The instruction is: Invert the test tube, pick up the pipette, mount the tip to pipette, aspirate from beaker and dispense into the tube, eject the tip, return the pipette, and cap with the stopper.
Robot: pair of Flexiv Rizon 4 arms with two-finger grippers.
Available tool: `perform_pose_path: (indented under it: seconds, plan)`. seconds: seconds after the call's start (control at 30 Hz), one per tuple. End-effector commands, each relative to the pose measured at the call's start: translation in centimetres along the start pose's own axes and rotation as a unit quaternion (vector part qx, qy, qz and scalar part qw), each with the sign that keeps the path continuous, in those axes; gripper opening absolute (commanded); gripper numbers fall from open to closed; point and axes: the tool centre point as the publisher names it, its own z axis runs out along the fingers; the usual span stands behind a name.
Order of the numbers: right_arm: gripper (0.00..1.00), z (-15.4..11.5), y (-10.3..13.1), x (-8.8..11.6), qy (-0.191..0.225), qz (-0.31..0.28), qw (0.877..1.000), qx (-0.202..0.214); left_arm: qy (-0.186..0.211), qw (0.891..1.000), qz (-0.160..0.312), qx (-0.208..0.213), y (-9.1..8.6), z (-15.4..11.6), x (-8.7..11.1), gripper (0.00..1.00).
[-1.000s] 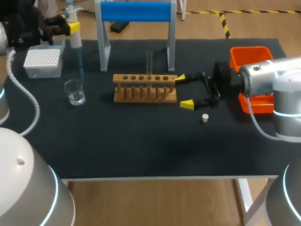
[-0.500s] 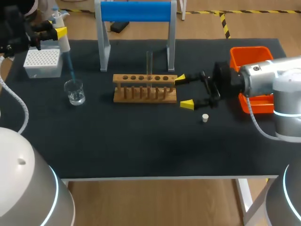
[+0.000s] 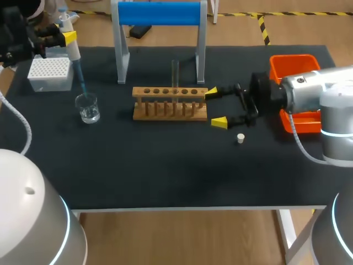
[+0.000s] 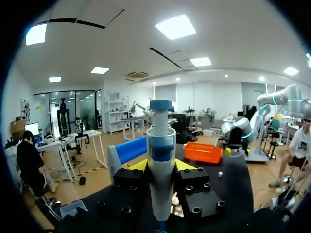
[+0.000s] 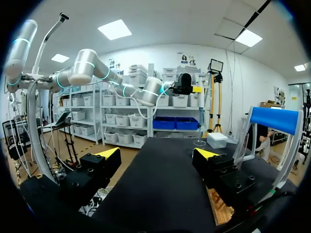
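Head view. The wooden rack (image 3: pixel 170 102) stood near the middle of the dark desk (image 3: pixel 165 171), with the test tube (image 3: pixel 175 73) upright in one of its holes. The left tool (image 3: pixel 63 37) hung well to the left of the rack and farther back, closed around the body of the pipette (image 3: pixel 71 48). The blue tip (image 3: pixel 80 81) slanted down to the mouth of the beaker (image 3: pixel 87 107), which stood left of the rack. Whether the tip touched the liquid could not be told. The tip box (image 3: pixel 51 73) lay behind the beaker. The right tool (image 3: pixel 215 107) lay level just beside the rack's right end, spread wide and holding nothing. The white stopper (image 3: pixel 240 138) rested on the desk to the right of the rack and in front of it, near the nearer yellow fingertip but apart from it. The orange bin (image 3: pixel 292 65) stood farther right.

Left wrist view. The pipette (image 4: pixel 161 160) was clamped upright between the two finger blocks.

Right wrist view. Bare desk lay between the parted fingers; the rack (image 5: pixel 221 208) was beside one finger.
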Motion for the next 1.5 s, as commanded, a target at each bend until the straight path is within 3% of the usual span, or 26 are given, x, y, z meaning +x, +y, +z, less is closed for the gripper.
perform_pose_path:
  seconds: [0.03, 0.67, 1.0, 1.27, 1.5]
  plan:
    - [1.00, -0.1, 0.1, 0.0, 0.001, 0.000, 1.000, 0.001, 0.000, 1.000, 0.001, 0.001, 0.0, 0.0, 0.0, 0.00]
    - [1.00, -0.1, 0.1, 0.0, 0.001, 0.000, 1.000, 0.001, 0.000, 1.000, 0.001, 0.001, 0.0, 0.0, 0.0, 0.00]
    - [1.00, 4.7, 1.1, 1.5, -0.012, -0.009, 0.998, 0.062, 0.000, 1.000, 0.001, 0.001, 0.0, 0.0, 0.0, 0.00]
    - [1.00, 8.6, 1.7, 1.8, -0.066, -0.006, 0.993, 0.102, 0.000, 1.000, 0.001, 0.001, 0.0, 0.0, 0.0, 0.00]
    - [1.00, 12.3, 0.5, 1.2, -0.101, 0.007, 0.988, 0.121, 0.000, 1.000, 0.001, 0.001, 0.0, 0.0, 0.0, 0.00]
